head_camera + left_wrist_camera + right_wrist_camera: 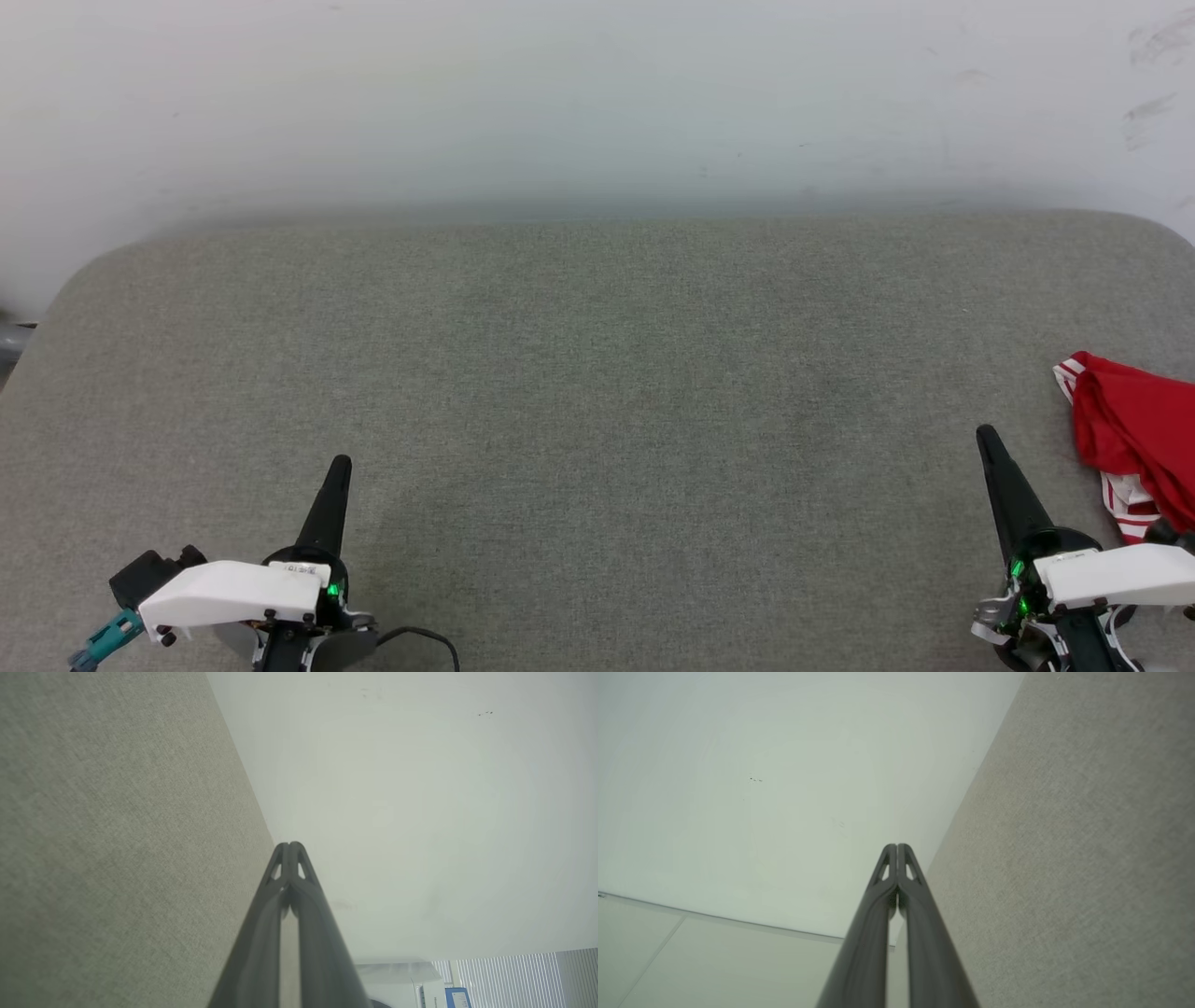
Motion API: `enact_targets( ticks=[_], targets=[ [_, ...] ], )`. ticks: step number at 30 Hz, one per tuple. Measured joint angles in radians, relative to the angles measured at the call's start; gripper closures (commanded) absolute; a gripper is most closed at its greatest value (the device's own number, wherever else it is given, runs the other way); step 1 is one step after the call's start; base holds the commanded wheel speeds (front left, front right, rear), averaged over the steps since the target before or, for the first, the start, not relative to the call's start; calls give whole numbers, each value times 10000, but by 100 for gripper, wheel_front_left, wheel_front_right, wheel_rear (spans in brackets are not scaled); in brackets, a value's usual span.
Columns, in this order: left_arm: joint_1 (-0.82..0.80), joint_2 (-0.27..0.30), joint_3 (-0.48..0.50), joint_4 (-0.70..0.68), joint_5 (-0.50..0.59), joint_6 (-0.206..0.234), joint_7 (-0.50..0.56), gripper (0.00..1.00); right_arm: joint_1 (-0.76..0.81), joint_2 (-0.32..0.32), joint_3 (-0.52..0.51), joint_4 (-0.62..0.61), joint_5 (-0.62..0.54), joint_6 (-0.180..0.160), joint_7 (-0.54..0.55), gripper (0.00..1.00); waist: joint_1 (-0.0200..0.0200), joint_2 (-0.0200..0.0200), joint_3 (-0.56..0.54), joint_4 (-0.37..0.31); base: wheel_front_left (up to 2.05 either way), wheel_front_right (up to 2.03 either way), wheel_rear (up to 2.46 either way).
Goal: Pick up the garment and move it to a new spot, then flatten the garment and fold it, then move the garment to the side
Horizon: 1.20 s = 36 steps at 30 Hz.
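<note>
A grey fabric-covered desk (597, 373) with rounded far corners is seen in the head view, set against a pale wall (597, 93). The garment (1134, 420) is found at the desk's right edge, bunched into a crumpled red heap and cut off by the frame. Red-and-white striped trim is shown at its far left corner and again along its near side. No lettering can be made out on it.

The right tool (985, 434) is placed near the right front of the desk, just left of the garment. Its dark fingers are pointed away toward the wall and are kept apart from the cloth. In the right wrist view the right tool (897, 847) is seen clenched, with its tips pressed together and nothing held between them.

The left tool (340, 465) is positioned at the left front of the desk, well apart from the garment. In the left wrist view the left tool (289, 845) is likewise clenched on nothing. A white appliance (402, 980) and vertical blinds (514, 975) are visible beyond it.
</note>
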Motion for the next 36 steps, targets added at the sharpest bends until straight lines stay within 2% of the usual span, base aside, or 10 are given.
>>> enact_targets(
  ticks=[31, 36],
  targets=[
    [-254, -111, 445, 157, -2253, -240, 623, 100, -375, 25, -188, 686, 2343, 0, 163, 100, 0, 0, -128, 59, 0, 0, 0],
    [-258, -121, 453, 161, -2253, -251, 625, 100, -380, 38, -217, 688, 2339, 0, 194, 100, 0, 0, -128, 59, 0, 0, 0]
  ],
)
